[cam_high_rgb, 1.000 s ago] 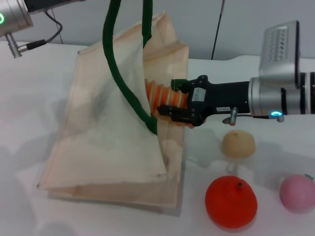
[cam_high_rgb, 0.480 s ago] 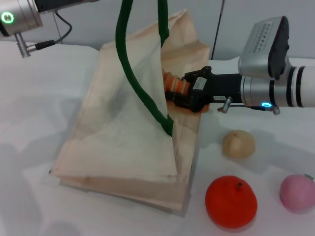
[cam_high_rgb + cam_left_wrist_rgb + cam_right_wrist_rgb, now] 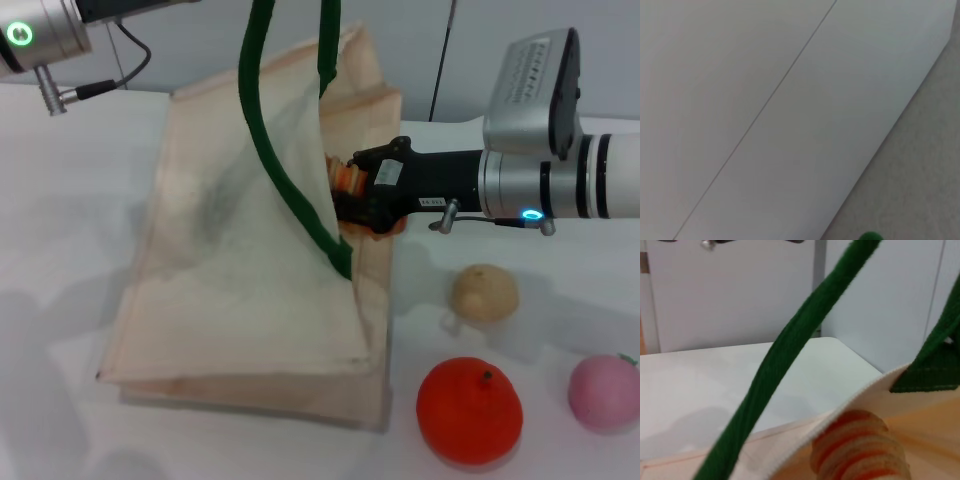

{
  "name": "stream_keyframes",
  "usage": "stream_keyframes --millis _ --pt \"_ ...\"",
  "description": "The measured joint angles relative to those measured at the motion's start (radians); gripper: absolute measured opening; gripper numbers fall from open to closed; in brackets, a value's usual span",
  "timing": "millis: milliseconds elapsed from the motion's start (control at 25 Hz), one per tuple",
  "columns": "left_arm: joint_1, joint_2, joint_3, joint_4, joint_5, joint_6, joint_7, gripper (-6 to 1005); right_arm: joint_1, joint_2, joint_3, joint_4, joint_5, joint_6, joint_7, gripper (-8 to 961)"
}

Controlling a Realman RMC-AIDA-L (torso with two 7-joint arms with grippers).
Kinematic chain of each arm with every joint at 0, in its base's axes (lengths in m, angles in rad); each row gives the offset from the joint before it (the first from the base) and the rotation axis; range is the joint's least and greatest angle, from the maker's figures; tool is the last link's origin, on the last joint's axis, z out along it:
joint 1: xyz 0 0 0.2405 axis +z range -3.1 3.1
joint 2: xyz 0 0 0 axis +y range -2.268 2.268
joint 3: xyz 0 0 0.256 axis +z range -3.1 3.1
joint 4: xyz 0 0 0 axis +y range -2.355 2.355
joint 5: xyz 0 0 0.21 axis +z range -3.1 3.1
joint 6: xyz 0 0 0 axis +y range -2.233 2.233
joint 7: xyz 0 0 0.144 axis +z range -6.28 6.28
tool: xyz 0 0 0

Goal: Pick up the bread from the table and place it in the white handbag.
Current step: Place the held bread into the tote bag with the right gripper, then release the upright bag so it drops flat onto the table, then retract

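2 arms show in the head view, and the white handbag point(image 3: 230, 270) serves as the landmark for both. The right gripper point(image 3: 352, 197) reaches into the handbag's open mouth from the side where the fruit lies, its black jaws narrowed around the bread point(image 3: 343, 177), of which only a few orange and cream ridges peek out at the bag's edge. In the right wrist view the bread point(image 3: 860, 450) sits just inside the cloth rim of the white handbag point(image 3: 850, 405), with a green strap point(image 3: 790, 350) crossing diagonally in front of it.

The left arm point(image 3: 40, 30) hangs above the handbag's far corner, only its silver cuff and some of the black part next to it showing. The 2 green straps point(image 3: 275, 150) rise from the bag's mouth out of the top of the head view, pulling the near panel up. The left gripper itself lies outside that view, and its wrist view shows only a pale wall and a speck of green, so I cannot tell how its jaws stand.

The handbag rests on the table point(image 3: 60, 200). Beside it, on the right gripper's side, lie 3 round items: a beige bun point(image 3: 484, 292) nearest the gripper, an orange fruit point(image 3: 469, 411) near the bag's lower corner, and a pink fruit point(image 3: 604, 392) farthest from the bag.
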Motion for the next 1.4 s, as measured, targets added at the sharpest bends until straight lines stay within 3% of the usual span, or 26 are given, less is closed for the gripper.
stream_keyframes --millis 120,560,760,1040,1400 --pt "-0.001 -0.001 0.000 0.000 -0.001 0.000 0.000 207 0.003 0.000 0.006 0.006 0.000 -0.011 0.001 296" --pt "0.004 -0.001 0.000 0.000 -0.006 0.000 0.000 214 -0.025 -0.003 0.030 0.001 0.001 -0.053 0.003 751" --pt "0.009 -0.001 0.000 0.000 -0.008 -0.002 0.000 217 -0.063 -0.009 0.069 -0.011 0.001 -0.058 0.003 897" --pt "0.019 0.003 -0.001 0.000 -0.014 -0.006 0.001 221 -0.119 -0.011 0.099 -0.049 0.001 -0.068 0.007 892" --pt "0.043 0.005 0.000 -0.007 -0.021 -0.033 0.004 227 -0.239 -0.015 0.237 -0.156 0.002 -0.056 0.017 884"
